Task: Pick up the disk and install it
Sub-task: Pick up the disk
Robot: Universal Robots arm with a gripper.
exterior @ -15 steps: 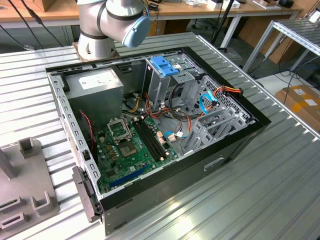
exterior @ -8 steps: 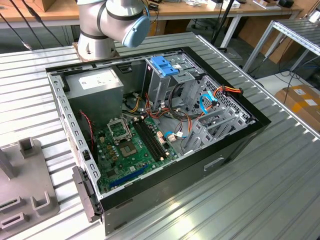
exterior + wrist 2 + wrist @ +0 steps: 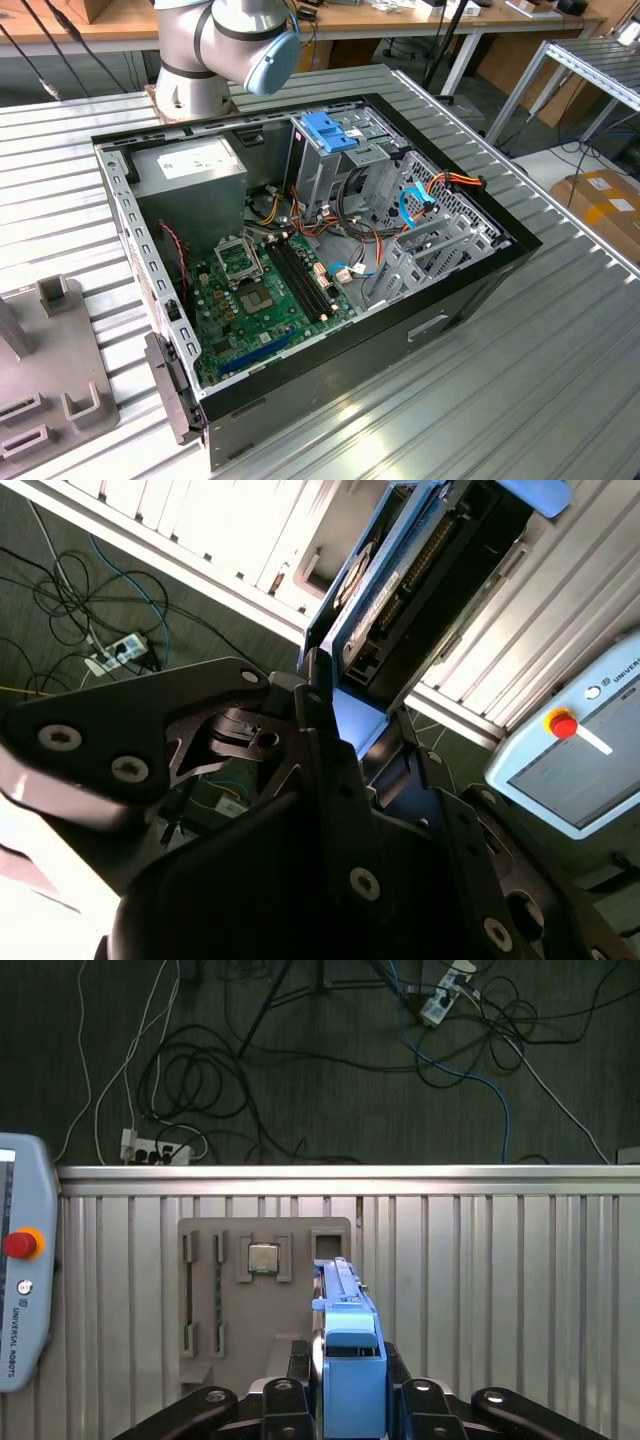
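Fingers (image 3: 318, 705) clamp the disk (image 3: 385, 580) edgewise between them.

Black pincer (image 3: 360, 718) clamped on disk (image 3: 385, 590); ribbed table (image 3: 230, 520) behind; pendant (image 3: 570, 770) with red button (image 3: 562, 723); cables (image 3: 90, 600) on floor (image 3: 200, 620).

**Ribbed metal desk with an open computer on it**

The desk (image 3: 540, 400) is a silver surface of long parallel aluminium ribs. An open black computer case (image 3: 455, 318) lies on its side in the middle, taking up most of the top. At the exterior view's left, a flat grey fixture plate (image 3: 55, 385) with raised blocks and narrow slots rests on the ribs, just beside the case. The robot arm's round base (image 3: 190, 95) stands at the far edge, behind the case.
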